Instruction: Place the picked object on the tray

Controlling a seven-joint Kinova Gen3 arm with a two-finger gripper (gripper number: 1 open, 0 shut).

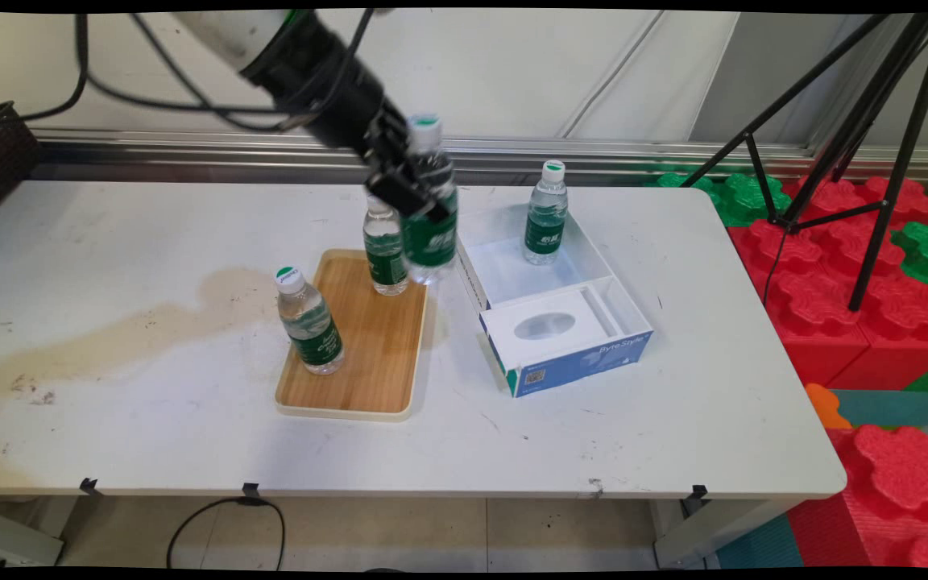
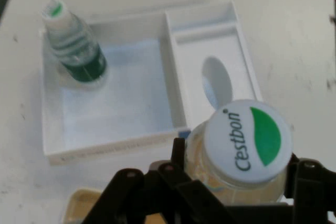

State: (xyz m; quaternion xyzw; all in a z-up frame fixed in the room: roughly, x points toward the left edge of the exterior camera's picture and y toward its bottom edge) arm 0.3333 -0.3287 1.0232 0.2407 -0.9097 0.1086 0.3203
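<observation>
My gripper [image 1: 420,189] is shut on a water bottle [image 1: 430,217] with a green label and a white Cestbon cap [image 2: 248,141], held upright in the air between the wooden tray and the white box. In the hand view the held bottle's cap fills the lower right. Two more bottles stand on the wooden tray [image 1: 351,387]: one at its far end [image 1: 384,250], just behind the held one, and one at its near left edge [image 1: 311,322]. Another bottle [image 1: 546,213] [image 2: 73,45] stands in the far corner of the white box [image 1: 504,278] [image 2: 121,114].
The white box has a blue front [image 1: 585,362] and an insert with an oval hole [image 1: 544,325] [image 2: 216,80]. A brown stain [image 1: 134,330] marks the table's left. A black tripod [image 1: 859,129] and red and green foam blocks [image 1: 859,314] stand off the right edge.
</observation>
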